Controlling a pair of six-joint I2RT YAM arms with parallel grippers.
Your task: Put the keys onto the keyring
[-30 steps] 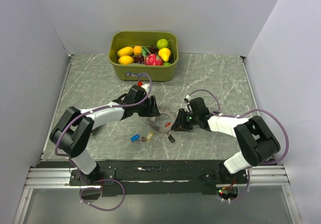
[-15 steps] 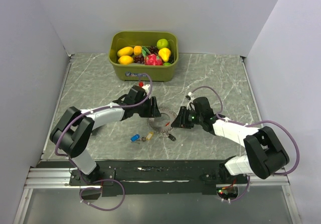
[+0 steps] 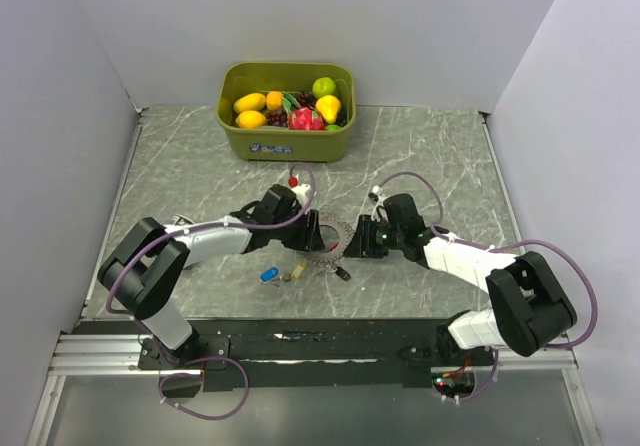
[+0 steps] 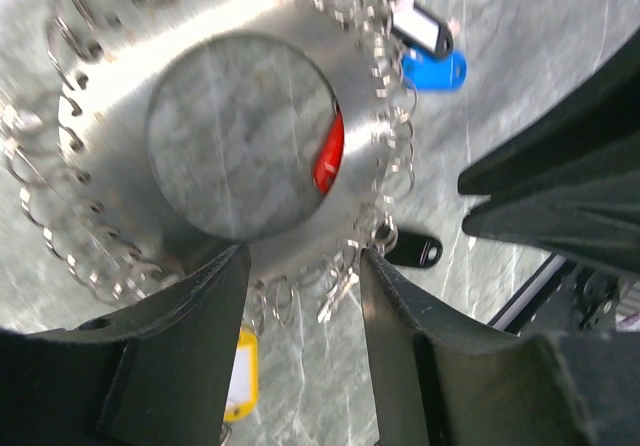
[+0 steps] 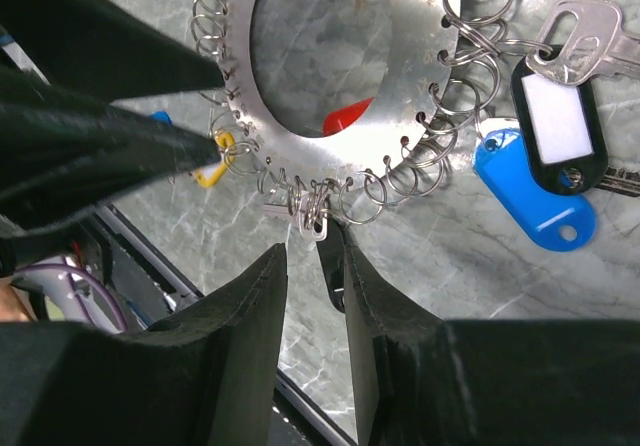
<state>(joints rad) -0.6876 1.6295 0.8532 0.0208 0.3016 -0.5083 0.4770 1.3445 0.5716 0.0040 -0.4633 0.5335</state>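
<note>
The keyring (image 4: pixel 120 146) (image 3: pixel 334 234) is a flat silvery disc with a round hole and many small split rings along its rim; it lies on the marble table between both arms. Key tags lie around it: blue (image 5: pixel 535 191), black with a white label (image 5: pixel 560 116), yellow (image 4: pixel 240 376), and red (image 4: pixel 328 156) showing through the hole. My left gripper (image 4: pixel 300 266) stands open, straddling the disc's near rim, where a tiny silver key (image 4: pixel 335 291) hangs. My right gripper (image 5: pixel 308 261) is narrowly open, just short of a small silver key (image 5: pixel 312 221) on the rim. A dark tag (image 5: pixel 330 266) lies along one finger.
A green bin (image 3: pixel 288 144) of toy fruit stands at the back of the table. A blue tag (image 3: pixel 268 274), a yellow one (image 3: pixel 298 268) and a black one (image 3: pixel 343 274) lie just in front of the keyring. White walls close in both sides.
My left gripper slid nearer, onto the keyring's rim. The right arm's elbow swung outward early on, while its gripper stayed at the ring's right side.
</note>
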